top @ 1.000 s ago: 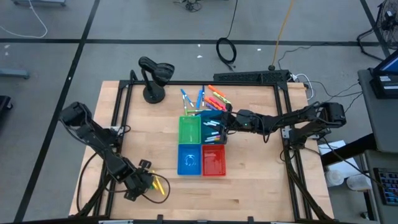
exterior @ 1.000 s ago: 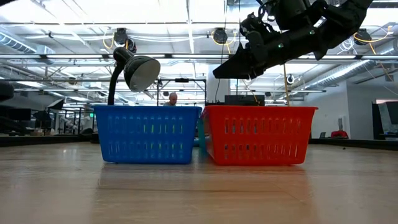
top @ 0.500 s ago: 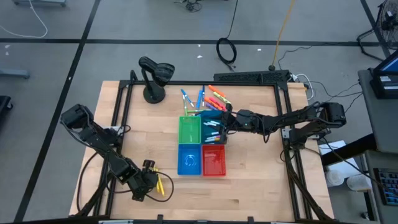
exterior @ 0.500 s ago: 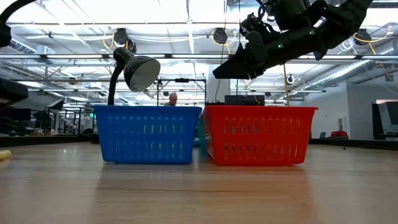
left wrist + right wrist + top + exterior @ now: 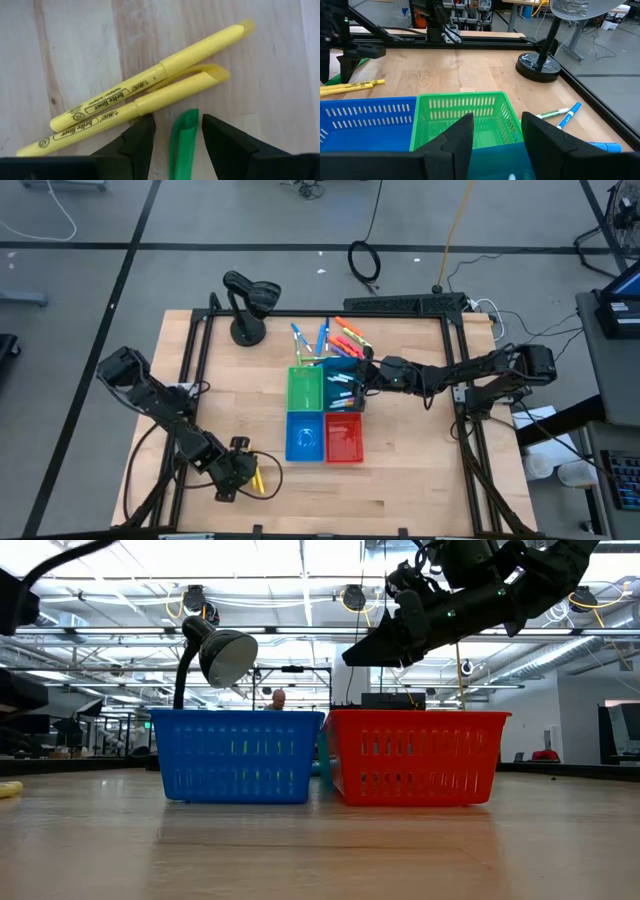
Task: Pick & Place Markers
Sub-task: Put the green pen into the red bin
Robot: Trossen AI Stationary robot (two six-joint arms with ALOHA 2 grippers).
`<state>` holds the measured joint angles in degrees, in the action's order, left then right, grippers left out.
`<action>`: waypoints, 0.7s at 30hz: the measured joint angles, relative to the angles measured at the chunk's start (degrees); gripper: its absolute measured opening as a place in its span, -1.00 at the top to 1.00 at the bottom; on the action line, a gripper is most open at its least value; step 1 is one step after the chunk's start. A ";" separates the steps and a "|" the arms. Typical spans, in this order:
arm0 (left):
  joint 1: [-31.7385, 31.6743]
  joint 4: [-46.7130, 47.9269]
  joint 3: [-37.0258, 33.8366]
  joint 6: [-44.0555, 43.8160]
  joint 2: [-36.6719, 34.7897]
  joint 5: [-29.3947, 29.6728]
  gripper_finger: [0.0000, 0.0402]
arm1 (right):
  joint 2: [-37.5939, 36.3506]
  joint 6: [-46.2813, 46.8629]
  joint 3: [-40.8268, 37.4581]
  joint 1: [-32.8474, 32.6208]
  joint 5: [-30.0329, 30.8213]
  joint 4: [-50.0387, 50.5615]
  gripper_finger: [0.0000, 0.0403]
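Two yellow markers point(image 5: 150, 95) lie side by side on the wood near the table's front left. A green marker point(image 5: 183, 137) lies next to them. My left gripper point(image 5: 243, 468) points down over it, open, with one finger on either side of the green marker and a gap to each. More markers point(image 5: 325, 337) lie on the table beyond the bins, and some rest inside the teal bin point(image 5: 343, 385). My right gripper point(image 5: 362, 375) hangs open over the teal bin with nothing between its fingers.
The green bin point(image 5: 306, 387), teal bin, blue bin point(image 5: 304, 436) and red bin point(image 5: 343, 437) stand together in a square at the table's middle. A black desk lamp point(image 5: 245, 305) stands at the far left. Bare wood lies in front of the bins.
My left gripper has rolled about its own pointing line above the markers at the front left and edged slightly toward the table's right. At least one yellow marker there has shifted.
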<state>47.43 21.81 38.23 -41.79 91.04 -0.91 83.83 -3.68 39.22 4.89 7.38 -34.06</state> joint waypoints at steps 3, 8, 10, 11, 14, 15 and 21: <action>1.11 1.64 0.09 2.40 -1.35 1.00 0.14 | 0.00 0.02 0.00 0.00 0.01 0.00 0.23; 1.94 5.16 -0.10 1.94 -2.97 -1.49 0.14 | 0.00 0.02 0.00 0.00 0.02 0.00 0.23; 2.71 6.62 -0.02 1.13 -3.03 -1.82 0.14 | 0.00 0.00 0.00 0.00 0.02 0.00 0.23; 2.97 6.85 -0.01 1.17 -3.05 -1.32 0.14 | 0.00 0.01 0.00 0.00 0.02 0.00 0.23; 3.34 6.60 -0.03 1.45 -3.03 0.96 0.14 | 0.01 0.01 0.00 0.00 0.02 0.00 0.23; 3.33 6.60 -0.04 1.98 -3.02 1.33 0.14 | 0.00 0.00 0.00 0.00 0.02 0.00 0.23; 3.37 6.35 -0.68 2.14 -2.77 2.39 0.32 | 0.00 0.02 0.00 0.00 0.02 0.00 0.23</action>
<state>50.80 28.16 37.55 -39.65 88.27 1.48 83.83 -3.66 39.22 4.89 7.40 -34.06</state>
